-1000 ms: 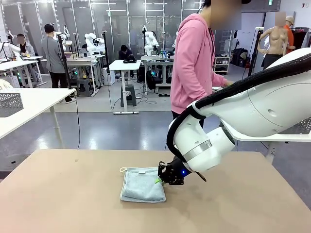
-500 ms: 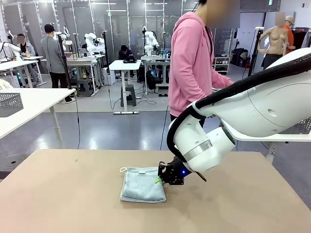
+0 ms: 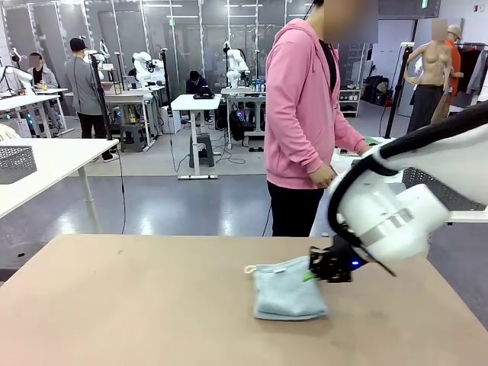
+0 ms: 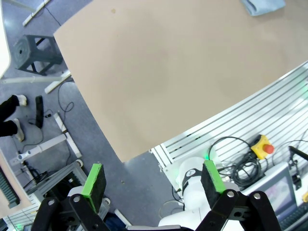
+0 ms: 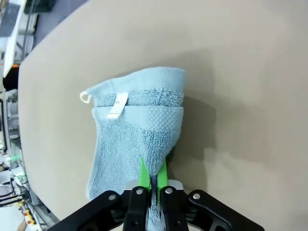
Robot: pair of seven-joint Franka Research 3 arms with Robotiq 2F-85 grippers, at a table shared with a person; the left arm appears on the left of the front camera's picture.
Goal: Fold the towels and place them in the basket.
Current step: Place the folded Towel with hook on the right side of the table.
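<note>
Light blue-grey towel (image 3: 288, 293) lies folded on the desk (image 3: 114, 305), right of centre, nearer the person's side. The right claw (image 3: 309, 273) is clenched on the towel's right edge, w/ a bit of green pad showing against the cloth.

Front view: white loop (image 3: 248, 269) sticks out at the towel's far-left corner. The right arm comes in low from the right. How the pads sit on the cloth is hard to read from here.

Right wrist view settles that. The towel (image 5: 139, 130) runs up from the right claw (image 5: 153, 175), and both green pads are pinched tight on a bunched fold w/ no gap between them. Layers show stacked at the far end. A small white label (image 5: 117, 105) sits near the loop (image 5: 85, 96), on the picture's left. Bare desk (image 5: 250, 72) all round.

Left wrist view: left claw (image 4: 154, 180) is released, pads wide apart w/ nothing between them, hanging high above the floor beyond the desk's edge. A corner of the towel (image 4: 262, 6) shows at the top edge, well apart from it across the bare desk (image 4: 168, 72). Lower right, a red button on a yellow box (image 4: 262, 144) sits among cables.

Behind the desk in front view, a person in a pink hoodie (image 3: 301, 99) stands side-on. At far left, a grey mesh basket (image 3: 15, 162) sits on a white side table.
</note>
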